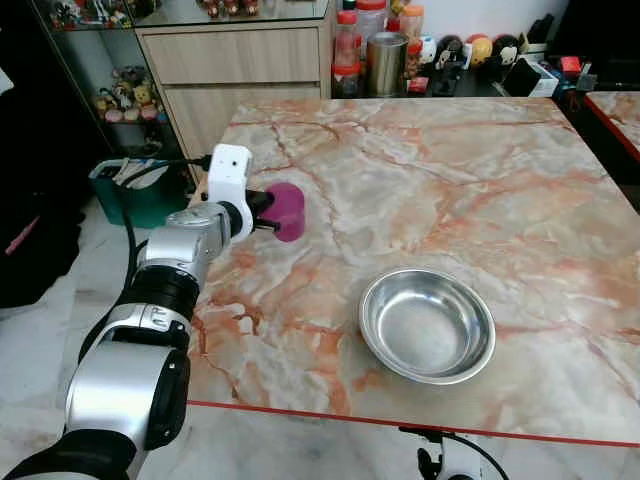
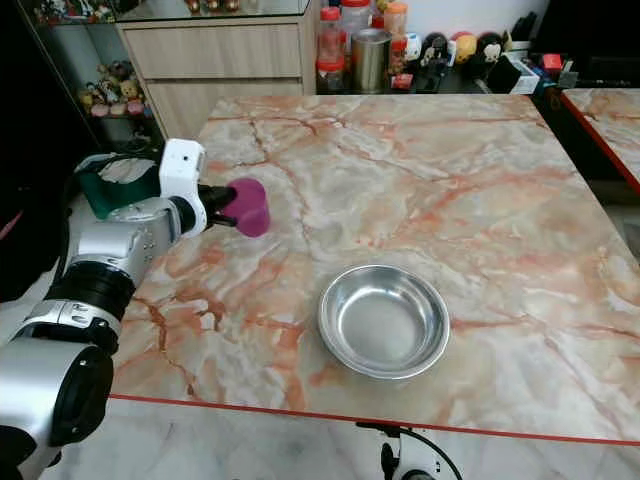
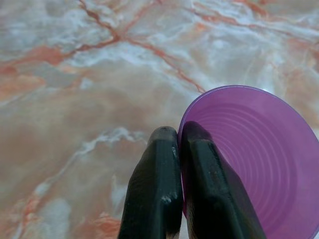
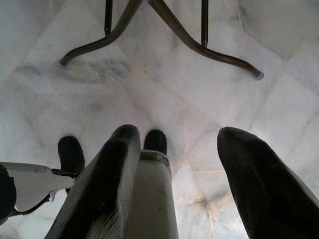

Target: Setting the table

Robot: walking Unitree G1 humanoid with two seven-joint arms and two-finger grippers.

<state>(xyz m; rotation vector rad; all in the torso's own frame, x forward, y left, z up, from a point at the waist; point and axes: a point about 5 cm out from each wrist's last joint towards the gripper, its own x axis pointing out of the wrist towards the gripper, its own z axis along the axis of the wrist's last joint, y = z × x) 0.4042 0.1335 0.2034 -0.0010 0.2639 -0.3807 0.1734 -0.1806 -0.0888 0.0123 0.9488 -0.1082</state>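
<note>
Left tool [image 3: 178, 149] clamped on purple cup [image 1: 288, 209] rim, steel bowl [image 1: 427, 325] empty nearby

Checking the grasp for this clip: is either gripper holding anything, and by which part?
The left gripper holds the purple cup by its rim, one finger inside and one outside. The right gripper hangs open over the floor, holding nothing.

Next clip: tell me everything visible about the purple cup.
The purple cup looks like translucent plastic, with fine concentric ridges showing inside. It is tipped on its side, mouth facing the left claw, over the left part of the marble table, well apart from the steel bowl. The claw's two black fingers pinch its rim, one inside and one outside. Whether it touches the tabletop is unclear.
</note>
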